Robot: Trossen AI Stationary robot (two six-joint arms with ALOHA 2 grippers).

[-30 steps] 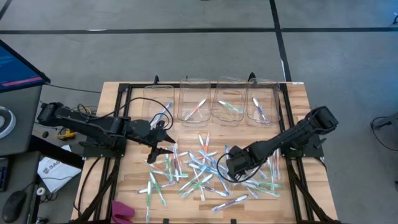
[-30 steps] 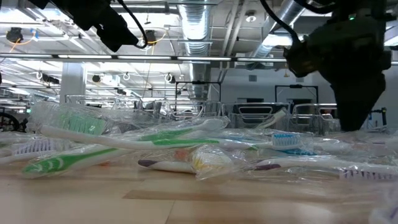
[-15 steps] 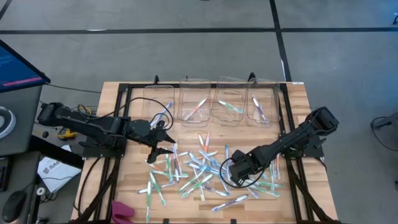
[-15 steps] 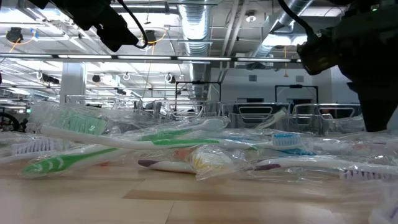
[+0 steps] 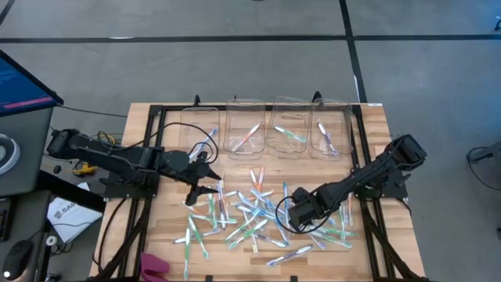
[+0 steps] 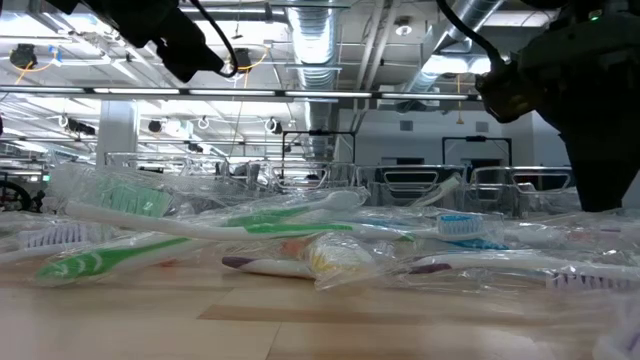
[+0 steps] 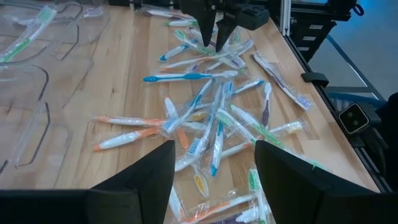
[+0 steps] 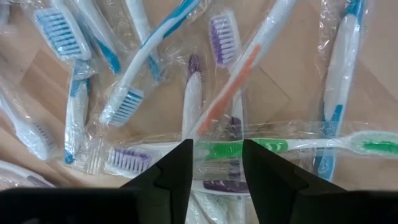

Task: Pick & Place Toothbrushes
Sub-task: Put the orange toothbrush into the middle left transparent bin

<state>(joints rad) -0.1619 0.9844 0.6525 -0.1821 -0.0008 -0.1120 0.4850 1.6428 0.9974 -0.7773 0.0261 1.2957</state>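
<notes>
Most of the task is left, I judge: the toothbrushes (image 5: 258, 215) lie as a wide heap at the middle of the surface (image 5: 156, 227), while the clear bins (image 5: 270, 129) at 12 o'clock hold only a few. They are slim, whitish, film-wrapped, with blue, green, orange or purple accents. The right gripper (image 8: 214, 165), fingers apart, holds nothing and is low over the heap. The left gripper (image 7: 214, 168), apart and empty, waits at 9 o'clock.

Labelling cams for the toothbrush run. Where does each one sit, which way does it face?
High: overhead, straight down; both arms, toothbrush pile, clear bins.
Low: table height, level across the wrapped toothbrushes into the room; arms hang in from above.
Left wrist: past the open left pincer across the pile; right arm's fingers beyond.
Right wrist: right pincer open, close over wrapped toothbrushes.
Shared: all four see the pile.
</notes>
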